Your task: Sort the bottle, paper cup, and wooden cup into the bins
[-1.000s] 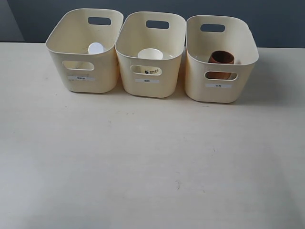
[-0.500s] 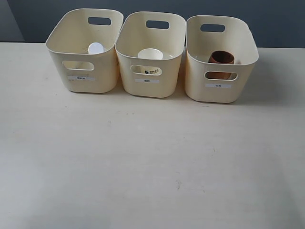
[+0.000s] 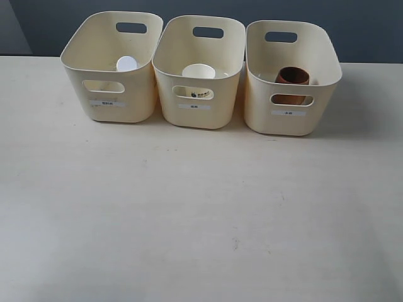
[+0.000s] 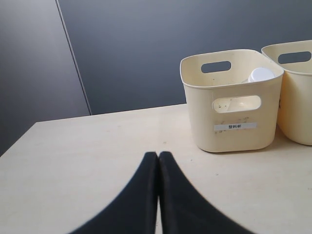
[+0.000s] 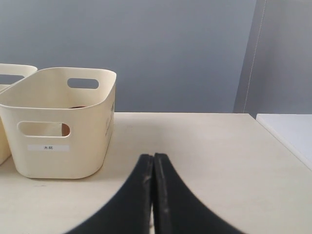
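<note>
Three cream bins stand in a row at the back of the table. The left bin [image 3: 110,69] holds the bottle, of which only the white cap [image 3: 126,63] shows. Inside the middle bin [image 3: 198,72] stands the white paper cup [image 3: 199,72]. The reddish-brown wooden cup [image 3: 292,77] sits in the right bin [image 3: 291,78]. Neither arm appears in the exterior view. My left gripper [image 4: 158,155] is shut and empty, high over the table short of the left bin [image 4: 231,102]. My right gripper [image 5: 153,157] is also shut and empty, beside the right bin [image 5: 61,124].
The pale wooden table [image 3: 201,214] stretches in front of the bins. A dark wall stands behind them. In the right wrist view the table's edge [image 5: 278,141] runs close by, with a white surface beyond it.
</note>
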